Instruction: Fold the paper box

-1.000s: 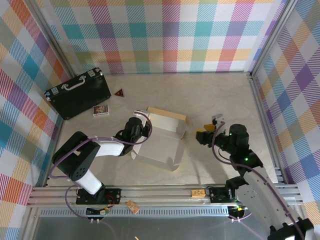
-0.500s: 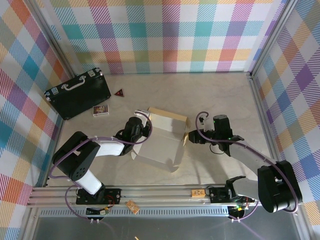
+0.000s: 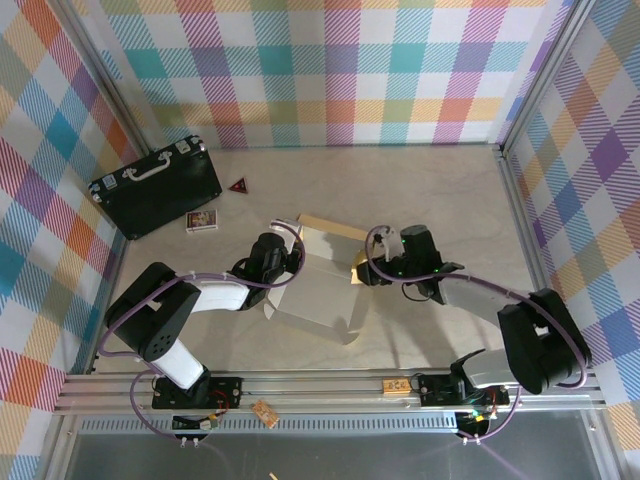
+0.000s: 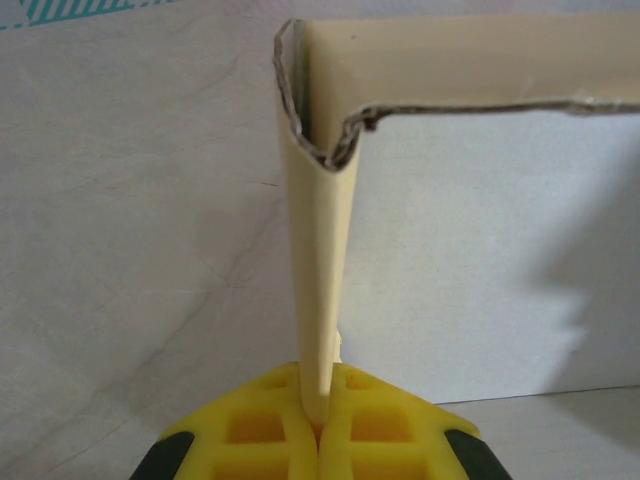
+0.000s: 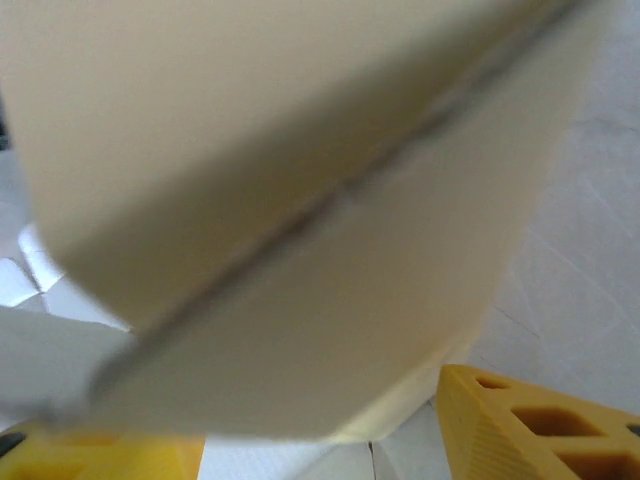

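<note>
Pale bench (image 3: 440, 200) inside plaid walls; paper box (image 3: 318, 290) at centre, only partly raised; left end effector (image 4: 318, 425) clamped on its 9 o'clock wall; right end effector (image 3: 361, 271) spread apart at the 3 o'clock flap; remaining flaps and tabs seemingly unfolded.

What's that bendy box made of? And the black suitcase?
The paper box looks like thin cardboard: matte tan one side, white the other, with a ragged layered edge. The black case looks hard, maybe plastic, with a silvery handle; too small to be sure.
</note>
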